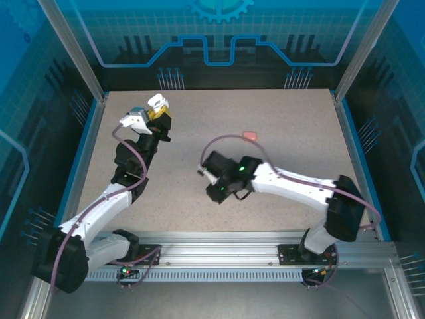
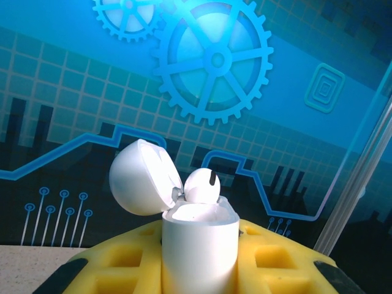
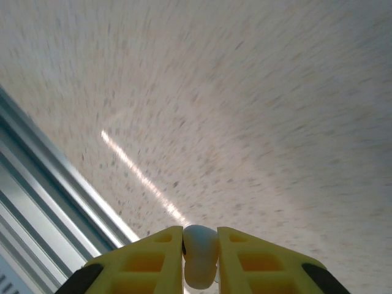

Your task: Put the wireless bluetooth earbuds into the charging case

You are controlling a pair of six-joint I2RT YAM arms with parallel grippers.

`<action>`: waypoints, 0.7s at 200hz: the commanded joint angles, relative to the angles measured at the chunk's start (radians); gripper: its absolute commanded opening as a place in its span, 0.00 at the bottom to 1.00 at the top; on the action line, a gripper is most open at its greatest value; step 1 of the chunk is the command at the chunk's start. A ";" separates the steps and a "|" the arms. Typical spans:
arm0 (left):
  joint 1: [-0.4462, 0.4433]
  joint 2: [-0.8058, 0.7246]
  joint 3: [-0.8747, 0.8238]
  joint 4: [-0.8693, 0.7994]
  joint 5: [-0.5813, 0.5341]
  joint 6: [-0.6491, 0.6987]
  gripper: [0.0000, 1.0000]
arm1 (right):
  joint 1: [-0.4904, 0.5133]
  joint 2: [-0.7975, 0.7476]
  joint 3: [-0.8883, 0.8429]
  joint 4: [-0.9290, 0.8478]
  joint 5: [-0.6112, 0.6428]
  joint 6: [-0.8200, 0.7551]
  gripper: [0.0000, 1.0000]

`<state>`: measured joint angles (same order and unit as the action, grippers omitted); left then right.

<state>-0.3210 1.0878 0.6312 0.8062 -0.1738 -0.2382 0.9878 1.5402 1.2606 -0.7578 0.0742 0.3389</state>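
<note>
Blue translucent walls printed with pale gears, circuit-like lines and a square spiral close in a speckled beige tabletop. An aluminium rail runs along its near edge. The wall prints are pictures and patterns, not letters.

At the left, the left arm reaches to the far left part of the tabletop and is raised above it. The left jaws are clamped on a white charging case, with one yellow finger pressed to each side of it. The case stands upright with its lid swung open to the left. A white earbud sits in its mouth, rounded head up, with a short dark oval mark on it. The case carries no logo that can be read.

Near the middle, the right arm stretches in from the right. The right jaws are pressed together on a second white earbud, pinched between the tips of the yellow fingers above bare tabletop. The wrist view is motion-blurred.

Further right and toward the back, a small salmon-pink item lies alone on the tabletop, close behind the right arm. It is too small to tell whether it is a case or an earbud.
</note>
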 commanded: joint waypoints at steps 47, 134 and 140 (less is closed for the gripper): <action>-0.044 0.107 0.026 0.067 0.153 -0.007 0.00 | -0.251 -0.238 0.124 0.138 -0.080 0.046 0.19; -0.173 0.312 0.058 0.304 0.376 0.152 0.00 | -0.298 -0.289 0.257 0.485 -0.142 0.011 0.19; -0.183 0.323 0.070 0.309 0.382 0.161 0.00 | -0.299 -0.292 0.247 0.519 -0.152 0.010 0.19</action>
<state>-0.4759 1.3777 0.6365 1.0122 0.1219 -0.1509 0.7029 1.2675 1.5002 -0.4084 -0.0273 0.3649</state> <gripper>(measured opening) 0.235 0.193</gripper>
